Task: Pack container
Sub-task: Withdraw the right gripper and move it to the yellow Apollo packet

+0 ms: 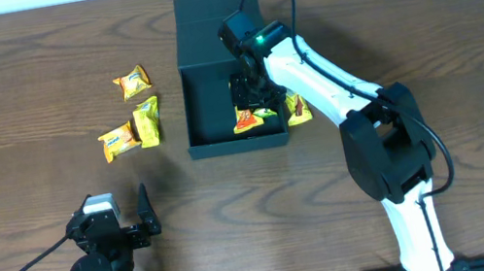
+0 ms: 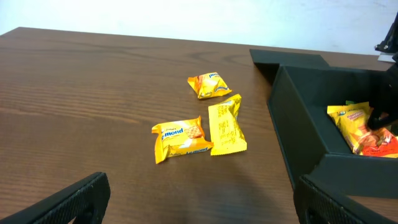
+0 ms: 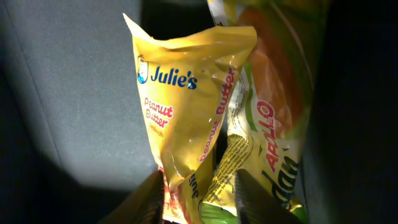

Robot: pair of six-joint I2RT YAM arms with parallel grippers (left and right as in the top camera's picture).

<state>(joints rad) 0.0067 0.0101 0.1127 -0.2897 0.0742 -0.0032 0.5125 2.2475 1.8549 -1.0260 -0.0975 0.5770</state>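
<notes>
The container [image 1: 187, 115] is a dark square box, its flap lid open at the back; it also shows in the left wrist view [image 2: 298, 137]. My right gripper [image 1: 254, 99] is down inside it, opening around a yellow Julie's peanut butter packet [image 3: 186, 106] between the fingers [image 3: 202, 199]. An orange and green Apollo packet [image 3: 273, 124] lies right beside it in the box. Three yellow candy packets [image 1: 132, 82] [image 1: 149, 121] [image 1: 118, 141] lie on the table left of the box. My left gripper [image 1: 119, 210] is open and empty, raised near the front edge [image 2: 199, 199].
One more packet [image 1: 298, 109] lies on the table against the box's right wall, under the right arm. The three loose packets show in the left wrist view [image 2: 209, 84] [image 2: 226, 124] [image 2: 181, 138], ahead of the left fingers. The wooden table [image 1: 12, 56] extends left.
</notes>
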